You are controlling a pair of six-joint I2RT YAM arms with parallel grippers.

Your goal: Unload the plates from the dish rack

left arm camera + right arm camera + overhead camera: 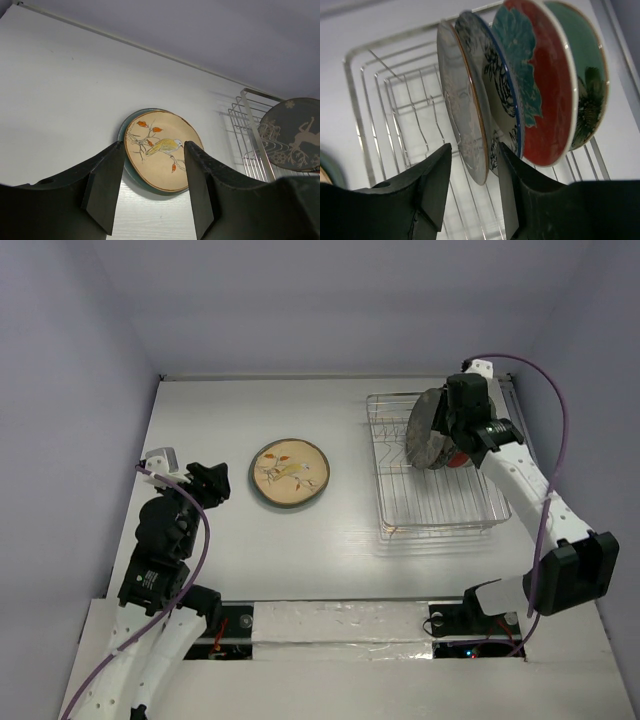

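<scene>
The silver wire dish rack (440, 505) stands at the right of the table. Several plates stand upright in it: a grey plate with a brown rim (462, 105), a white one with dark flowers (495, 85), a red one with a teal flower (545, 100) and a green one (587, 85). My right gripper (472, 192) is open, its jaws on either side of the grey plate's edge; it also shows in the top view (440, 440). A tan bird plate (289, 473) lies flat on a teal plate (127, 167) at the table's middle. My left gripper (150, 200) is open and empty, left of that stack.
The rack (250, 130) and the grey plate's deer-patterned face (292, 135) show at the right of the left wrist view. The rack's near half (445, 520) holds no plates. Pale walls close in the table on three sides.
</scene>
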